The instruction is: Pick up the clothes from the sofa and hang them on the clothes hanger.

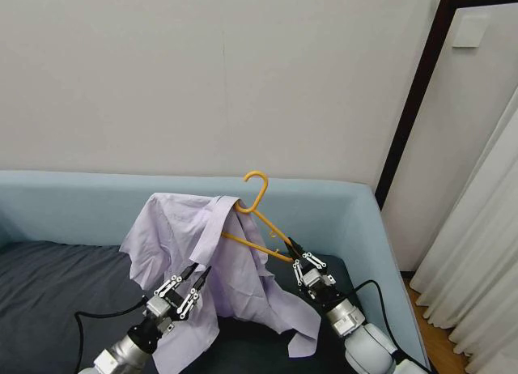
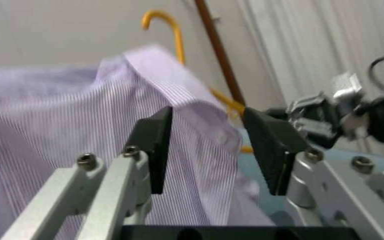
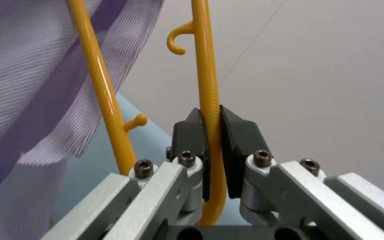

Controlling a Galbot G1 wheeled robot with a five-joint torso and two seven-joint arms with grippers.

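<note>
- Head view, starting at the left: the blue sofa [image 1: 73, 200] runs along the wall, and its dark seat [image 1: 48, 277] has no clothes lying flat on it.
- The left gripper [image 1: 190, 281] comes up from 7 o'clock. Its two fingers are spread apart and hold nothing.
- The purple shirt [image 1: 218, 269] is up in the air, draped over the hanger. From the left gripper it lies at about 1 o'clock, very close.
- In the left wrist view, the front edge of the shirt shows in the gap between the two black pads [image 2: 155, 145]. I cannot tell if they touch the cloth.
- The orange hanger [image 1: 257, 197] lies tilted. Its long line goes from the hook at 11 o'clock down to the right gripper at 4 o'clock.
- The shirt covers the left half. The end near the right gripper is bare.
- The right gripper [image 1: 293, 254] comes up from 5 o'clock and is squeezed tight on the hanger's bare end. The right wrist view shows the orange bar pinched between its pads.
- I think the left gripper is the nearer one to the loose cloth, so it is the one to grab the shirt and pull it along the hanger toward 4 o'clock.
</note>
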